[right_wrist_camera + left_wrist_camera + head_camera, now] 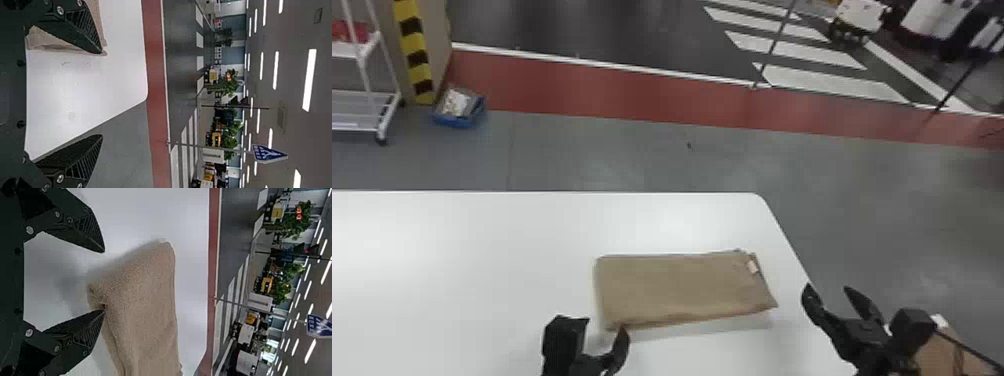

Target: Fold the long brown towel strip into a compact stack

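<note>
The brown towel (pixel 682 287) lies folded as a flat rectangle on the white table (pixel 457 280), with a small pale tag near its right end. At its near left corner is my left gripper (pixel 602 336), open. In the left wrist view the left gripper (pixel 104 281) has its fingers wide apart, the lower one by the corner of the towel (pixel 145 305). My right gripper (pixel 827 290) is right of the towel at the table's right edge, open. In the right wrist view the right gripper (pixel 101 94) holds nothing, its upper finger in front of part of the towel (pixel 96 19).
The table's rounded far right corner and slanting right edge lie beyond the towel. A cardboard box (pixel 944 352) is at the lower right, behind the right arm. On the floor at the far left stand a blue bin (pixel 459 107) and a white rack (pixel 362 110).
</note>
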